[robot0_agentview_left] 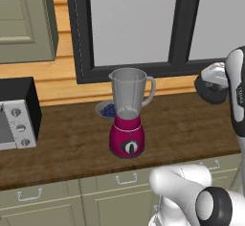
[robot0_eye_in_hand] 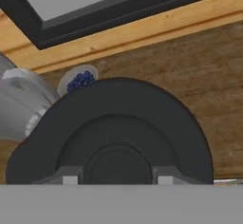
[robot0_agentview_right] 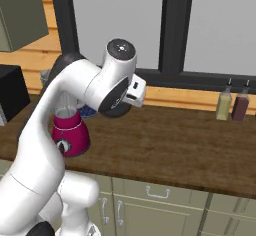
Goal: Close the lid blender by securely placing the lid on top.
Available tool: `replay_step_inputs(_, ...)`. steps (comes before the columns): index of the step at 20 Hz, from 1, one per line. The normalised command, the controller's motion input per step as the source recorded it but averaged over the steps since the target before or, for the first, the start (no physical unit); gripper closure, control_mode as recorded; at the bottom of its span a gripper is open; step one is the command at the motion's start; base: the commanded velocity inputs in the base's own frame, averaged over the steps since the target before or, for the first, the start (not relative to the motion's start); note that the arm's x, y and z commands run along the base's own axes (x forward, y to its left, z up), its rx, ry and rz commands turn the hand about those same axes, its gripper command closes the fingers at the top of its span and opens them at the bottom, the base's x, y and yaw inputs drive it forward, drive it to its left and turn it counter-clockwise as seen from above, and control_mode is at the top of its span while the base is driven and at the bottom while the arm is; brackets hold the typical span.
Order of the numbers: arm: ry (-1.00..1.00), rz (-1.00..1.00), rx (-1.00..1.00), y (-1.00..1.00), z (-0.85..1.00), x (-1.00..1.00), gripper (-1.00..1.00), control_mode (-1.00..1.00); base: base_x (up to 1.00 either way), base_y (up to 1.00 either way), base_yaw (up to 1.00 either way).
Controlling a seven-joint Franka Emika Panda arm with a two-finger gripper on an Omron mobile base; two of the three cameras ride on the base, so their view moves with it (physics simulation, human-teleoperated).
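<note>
Our claw (robot0_eye_in_hand: 114, 179) holds the lid (robot0_eye_in_hand: 118, 123) by its raised centre, above the worktop (robot0_agentview_left: 182, 124). We should carry it level over the blender (robot0_agentview_left: 128, 112), centre it on the open jar mouth, then press down evenly.

Left base view: from behind and left of the arm, looking forward and down across the worktop (robot0_agentview_left: 191, 124) toward the window (robot0_agentview_left: 129, 19), with the blender (robot0_agentview_left: 128, 115) near centre at middle distance. Right base view: from behind and right, same facing, the arm in the foreground partly covering the blender (robot0_agentview_right: 70, 135). Both views share the worktop (robot0_agentview_right: 175, 145), window (robot0_agentview_right: 115, 10) and blender. Hand view: set close, looking along the fingers (robot0_eye_in_hand: 70, 176) over the lid (robot0_eye_in_hand: 118, 123) at the worktop (robot0_eye_in_hand: 209, 66) and bowl (robot0_eye_in_hand: 78, 79).
</note>
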Motion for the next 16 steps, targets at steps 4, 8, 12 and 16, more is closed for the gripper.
replay_step_inputs(4, -0.13, 0.00, 0.00, 0.55, 0.82, -0.10, 1.00, -1.00, 0.00, 0.00, 0.00)
replay_step_inputs(8, -0.08, 0.00, 0.00, 0.66, 0.73, -0.01, 1.00, -1.00, 0.00, 0.00, 0.00)
replay_step_inputs(12, -0.02, 0.00, 0.00, 0.74, 0.57, 0.00, 1.00, -1.00, 0.00, 0.00, 0.00)
replay_step_inputs(16, 0.00, 0.00, 0.00, 0.81, 0.37, 0.00, 1.00, -1.00, 0.00, 0.00, 0.00)
